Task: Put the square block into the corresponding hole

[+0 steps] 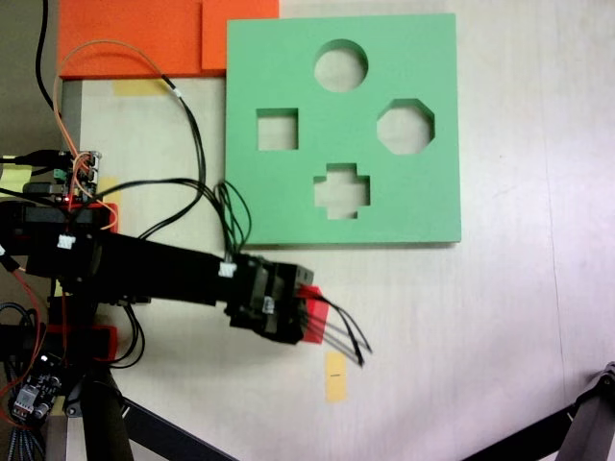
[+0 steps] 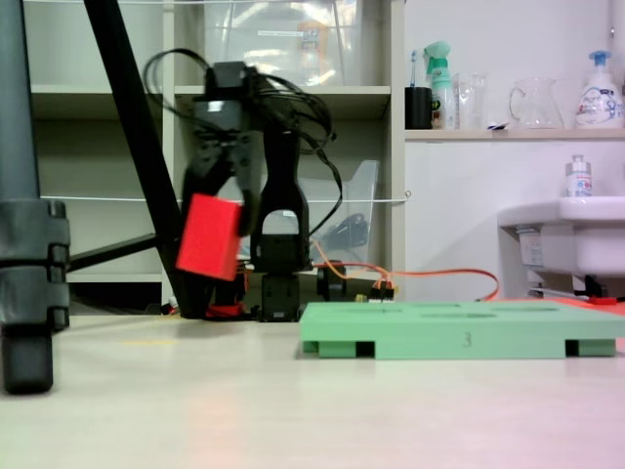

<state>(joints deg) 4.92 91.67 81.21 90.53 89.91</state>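
Note:
The square block [image 2: 209, 237] is a bright red foam cube, held tilted in the air well above the table, with my gripper [image 2: 221, 207] shut on it from above. In a fixed view from above, only a red edge of the block [image 1: 313, 303] peeks out under the black gripper [image 1: 300, 309], which sits below and left of the green foam board [image 1: 423, 58]. The square hole [image 1: 277, 129] lies in the board's left part, apart from the gripper. From the side the board [image 2: 459, 337] lies flat to the right of the block.
The board also has round [image 1: 341, 65], octagonal [image 1: 405, 126] and cross-shaped [image 1: 342, 189] cutouts. Orange foam slabs [image 1: 144, 38] lie at the top left. Yellow tape [image 1: 334, 376] marks the table below the gripper. Tripod legs [image 2: 29, 254] stand nearby, and cables trail from the arm.

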